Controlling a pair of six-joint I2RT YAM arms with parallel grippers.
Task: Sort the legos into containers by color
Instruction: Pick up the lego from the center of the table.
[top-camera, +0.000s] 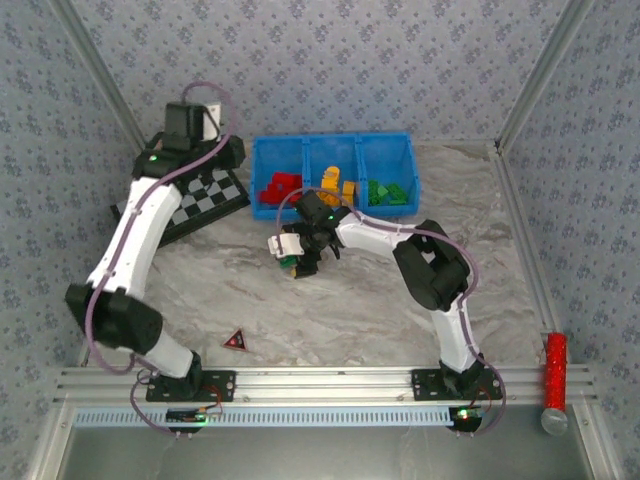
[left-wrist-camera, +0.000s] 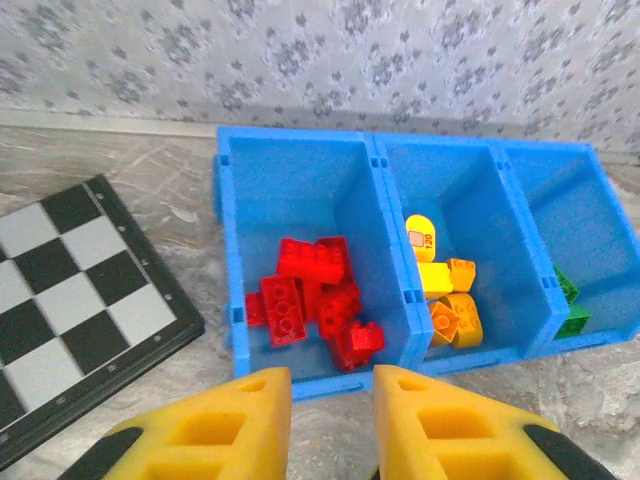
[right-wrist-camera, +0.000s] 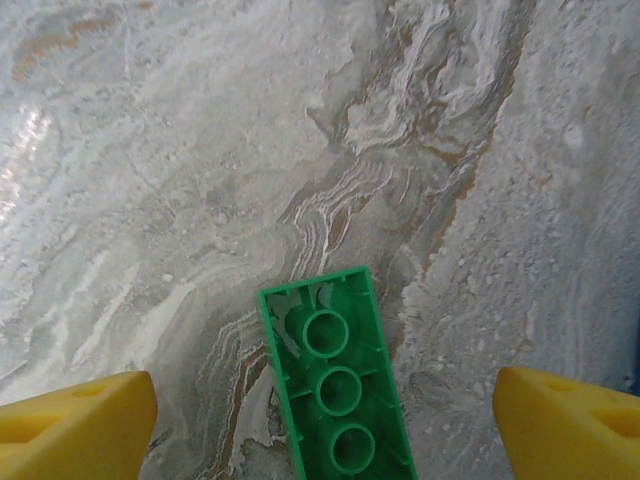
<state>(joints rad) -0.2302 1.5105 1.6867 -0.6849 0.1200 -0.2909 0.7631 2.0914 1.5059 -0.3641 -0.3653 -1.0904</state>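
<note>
The right arm's fingers stand spread wide, one at the lower left corner of the wrist view and the other at the lower right. A single green lego lies on the marbled table between them at the bottom centre. It touches neither finger, so nothing is gripped. The face turned up shows three round rings in a row, and the brick is angled a little to the left. From overhead, that arm bends in from the lower right and its wrist hangs near the middle of the frame, just below the front wall of the blue tray.

The left arm's fingers sit at the bottom of their own view, drawn almost together with only a narrow slit between them and nothing in it. They hang high above the table by the tray's left end.

The tray stands against the far wall, upper centre from above. Its left compartment holds a heap of red legos and the middle one holds yellow-orange legos. The right one holds green legos, mostly hidden behind the divider.

A black-and-white checkered board lies left of the tray. A small dark red triangle rests alone on the table at lower left of centre.
</note>
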